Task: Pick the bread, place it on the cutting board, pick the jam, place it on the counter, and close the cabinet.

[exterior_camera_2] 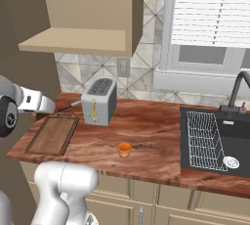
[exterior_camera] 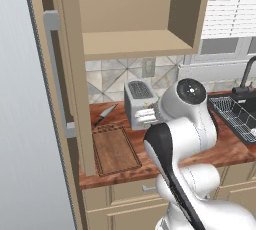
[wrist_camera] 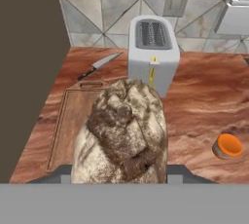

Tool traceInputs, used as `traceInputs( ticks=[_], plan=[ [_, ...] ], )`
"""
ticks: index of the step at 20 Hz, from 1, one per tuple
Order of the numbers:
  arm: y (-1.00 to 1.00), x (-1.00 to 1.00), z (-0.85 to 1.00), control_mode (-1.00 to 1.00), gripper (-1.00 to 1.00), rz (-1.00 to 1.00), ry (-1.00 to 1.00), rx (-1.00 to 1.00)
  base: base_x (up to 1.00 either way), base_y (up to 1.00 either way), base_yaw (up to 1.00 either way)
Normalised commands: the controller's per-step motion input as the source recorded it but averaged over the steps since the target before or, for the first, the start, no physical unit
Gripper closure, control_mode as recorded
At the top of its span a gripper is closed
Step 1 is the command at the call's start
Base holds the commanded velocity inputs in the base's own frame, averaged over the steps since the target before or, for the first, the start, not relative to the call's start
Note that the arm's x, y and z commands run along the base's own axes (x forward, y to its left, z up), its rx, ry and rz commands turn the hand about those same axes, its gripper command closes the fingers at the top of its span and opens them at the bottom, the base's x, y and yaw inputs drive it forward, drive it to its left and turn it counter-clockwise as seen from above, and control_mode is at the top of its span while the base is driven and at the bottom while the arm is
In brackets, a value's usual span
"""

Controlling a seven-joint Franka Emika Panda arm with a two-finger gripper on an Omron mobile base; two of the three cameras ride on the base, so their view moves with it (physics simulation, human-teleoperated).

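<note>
**Bread held in the closed gripper above the board; jam already on the counter**

The cabinet (exterior_camera: 135, 19) hangs open over the left end of the worktop, its shelf bare and its door (exterior_camera: 60, 74) swung out to the left, the long silver handle facing the camera. Below it, the counter (exterior_camera_2: 156, 136) runs from the tall side panel on the left to the sink (exterior_camera_2: 217, 143) on the right, with a broad stretch of free wood between the toaster (exterior_camera_2: 99, 101) and the sink's dark rim.

The cutting board (exterior_camera: 115, 151) lies at the counter's left end, its near edge close to the counter's front edge and its left edge just beside the panel. A knife (exterior_camera: 104, 114) lies behind it, near the wall.

In the hand view, the bread (wrist_camera: 124, 133) fills the lower middle, clamped between the gripper's (wrist_camera: 119, 169) two fingertips, over the board's right side.

The jam (exterior_camera_2: 124, 149) stands upright on open counter, well apart from board, toaster and sink, near the front edge.
</note>
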Motion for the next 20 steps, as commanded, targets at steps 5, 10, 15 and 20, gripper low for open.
traceInputs(
  ticks=[5,10,15,20],
  plan=[
    [0.12,0.0,-0.32,-1.0,1.0,0.06,0.0,0.0,0.0,0.0,0.0],
    [0.14,0.0,-0.31,-1.0,1.0,0.05,0.0,0.0,0.0,0.0,0.0],
    [0.15,0.0,-0.35,-1.0,1.0,0.05,0.0,0.0,0.0,0.0,0.0],
    [0.15,0.0,-0.4,-1.0,1.0,0.04,0.0,0.0,0.0,0.0,0.0]
  ],
)
